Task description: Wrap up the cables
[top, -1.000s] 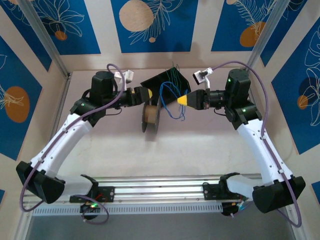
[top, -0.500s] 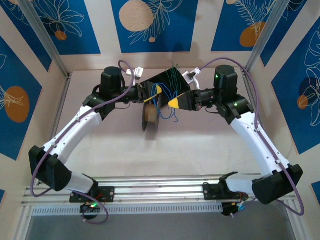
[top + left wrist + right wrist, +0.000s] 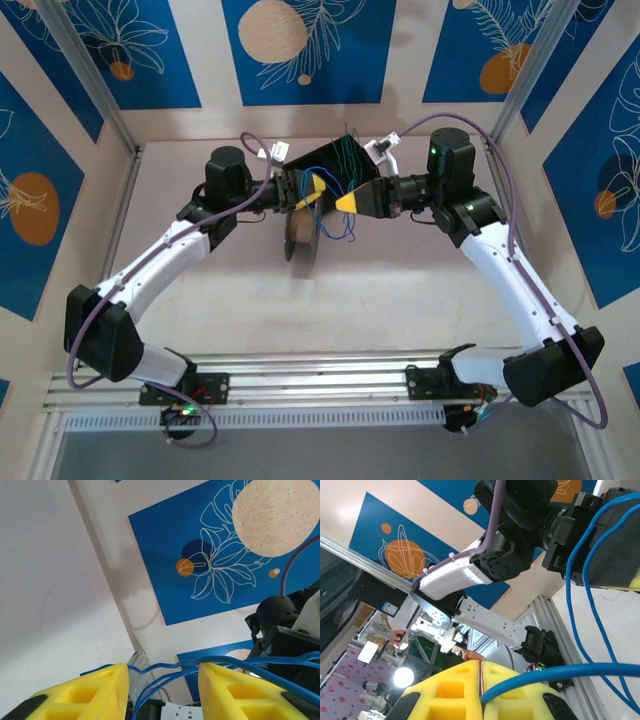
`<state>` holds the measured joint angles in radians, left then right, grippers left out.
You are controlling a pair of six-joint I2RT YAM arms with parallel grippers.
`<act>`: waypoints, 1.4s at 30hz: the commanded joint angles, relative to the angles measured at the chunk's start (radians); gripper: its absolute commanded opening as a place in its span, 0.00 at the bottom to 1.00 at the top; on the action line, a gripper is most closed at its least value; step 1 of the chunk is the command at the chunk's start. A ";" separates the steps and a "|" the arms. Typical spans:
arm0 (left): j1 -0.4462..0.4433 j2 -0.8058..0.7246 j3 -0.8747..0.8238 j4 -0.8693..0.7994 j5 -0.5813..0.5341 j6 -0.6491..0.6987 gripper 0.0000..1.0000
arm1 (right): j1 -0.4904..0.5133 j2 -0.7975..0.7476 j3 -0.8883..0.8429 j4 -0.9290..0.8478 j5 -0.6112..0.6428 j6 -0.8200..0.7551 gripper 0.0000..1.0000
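Toward 12 o'clock on the pale table (image 3: 400, 300), seen from above, the left arm (image 3: 150, 268) and the right arm (image 3: 512, 282) are angled inward over a black panel (image 3: 318, 162) and a brown spool (image 3: 298, 236) with black flanges. The panel is partly covered by the grippers, and how the spool is mounted cannot be made out. The left gripper (image 3: 313, 189) is faced from 3 o'clock by the right gripper (image 3: 348, 203), their yellow tips close but apart. Through the left wrist camera the left fingers (image 3: 105, 690) are seen spread and cut off at the lower edge. Blue cables (image 3: 225, 661) are strung across the gap near the tips; whether either pad is touched cannot be told. In the right wrist view the right gripper's pads (image 3: 450, 690) are pressed together on one of the blue cables, which is led out toward 3 o'clock. Further blue loops are seen at 1 o'clock, before the left arm. Green cables (image 3: 345, 148) are faintly visible at the panel's 12 o'clock edge, too thin to trace.
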<state>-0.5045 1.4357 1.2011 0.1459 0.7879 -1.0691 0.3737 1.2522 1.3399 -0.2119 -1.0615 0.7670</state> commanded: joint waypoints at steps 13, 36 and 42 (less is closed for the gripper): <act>-0.065 0.036 -0.068 0.247 -0.077 -0.054 0.49 | -0.009 0.036 -0.055 0.202 0.015 0.238 0.00; -0.024 -0.047 0.112 -0.374 -0.411 0.377 0.00 | -0.116 -0.078 -0.098 0.201 -0.033 0.317 0.00; 0.082 -0.076 0.197 -0.527 -0.473 0.467 0.00 | -0.215 -0.144 -0.099 0.019 -0.031 0.223 0.00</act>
<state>-0.4728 1.3880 1.3544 -0.2340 0.3847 -0.7025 0.1993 1.1408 1.2469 -0.0578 -1.0744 1.0550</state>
